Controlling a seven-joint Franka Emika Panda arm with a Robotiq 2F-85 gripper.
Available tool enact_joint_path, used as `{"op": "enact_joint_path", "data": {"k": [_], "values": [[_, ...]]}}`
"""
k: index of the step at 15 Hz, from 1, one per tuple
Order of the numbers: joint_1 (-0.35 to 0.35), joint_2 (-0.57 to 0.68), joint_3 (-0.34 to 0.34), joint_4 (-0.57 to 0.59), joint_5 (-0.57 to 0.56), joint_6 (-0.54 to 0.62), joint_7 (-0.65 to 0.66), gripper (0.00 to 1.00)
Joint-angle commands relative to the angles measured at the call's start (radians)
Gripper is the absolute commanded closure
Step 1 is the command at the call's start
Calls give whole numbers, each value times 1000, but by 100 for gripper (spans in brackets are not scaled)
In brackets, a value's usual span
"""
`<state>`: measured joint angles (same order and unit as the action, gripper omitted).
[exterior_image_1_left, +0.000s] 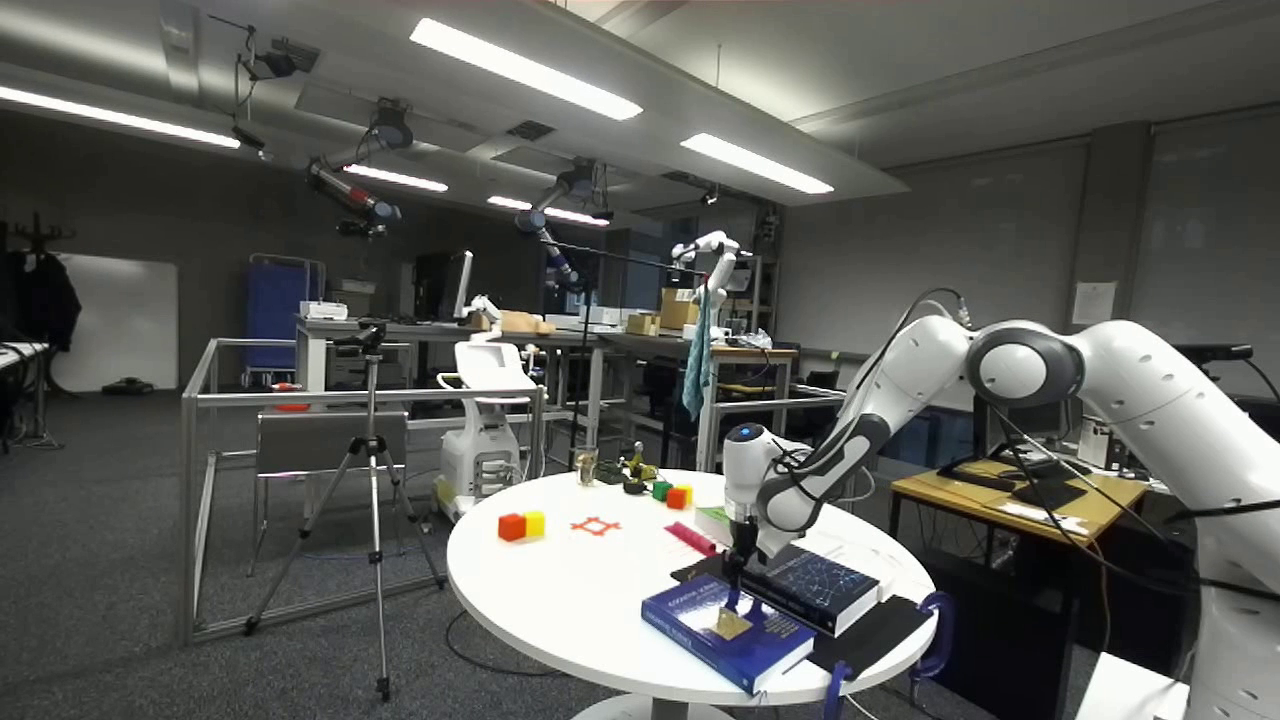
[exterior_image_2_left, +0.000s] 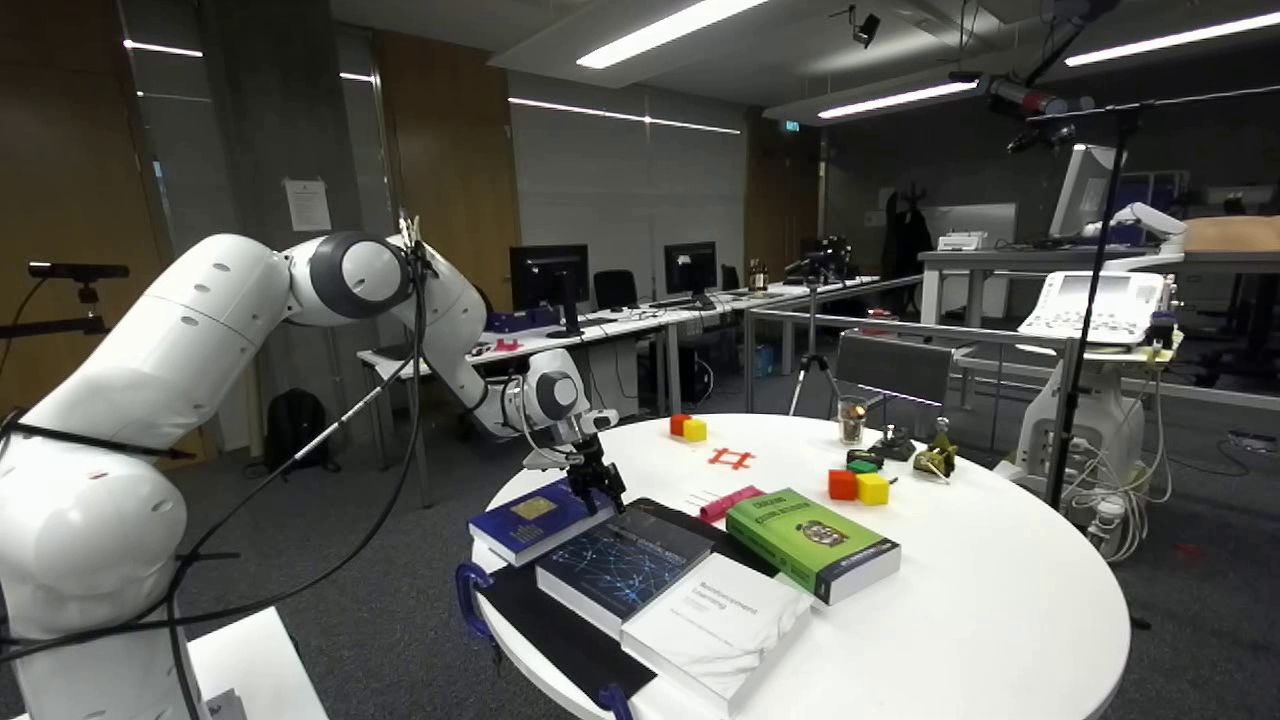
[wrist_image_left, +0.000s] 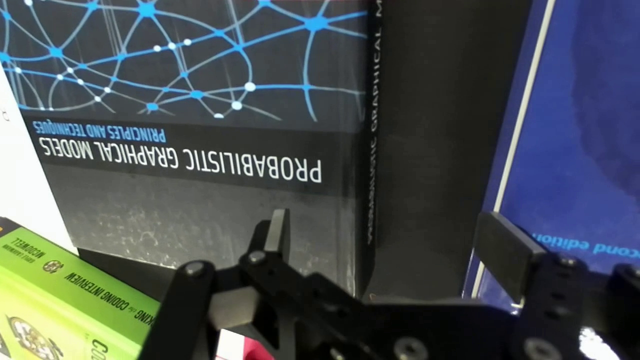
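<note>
My gripper is open and empty, pointing down at the books. It also shows in both exterior views. In the wrist view one finger is over the dark Probabilistic Graphical Models book, the other over the edge of a blue book. A strip of black mat shows between the books. I cannot tell whether the fingers touch either book. Both books lie flat, side by side, also in the exterior views. A white book lies beside the dark one, a green book beyond.
A round white table carries everything, with blue clamps at its rim. A pink roll, a red lattice piece, red and yellow cubes, more cubes and a glass stand farther off.
</note>
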<state>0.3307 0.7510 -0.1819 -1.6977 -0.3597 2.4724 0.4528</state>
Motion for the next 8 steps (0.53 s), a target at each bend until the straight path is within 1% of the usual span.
{"op": "enact_joint_path", "data": {"k": [1, 8], "values": [[32, 16, -2, 39, -10, -49, 21, 0], [66, 25, -2, 57, -18, -61, 20, 0]]}}
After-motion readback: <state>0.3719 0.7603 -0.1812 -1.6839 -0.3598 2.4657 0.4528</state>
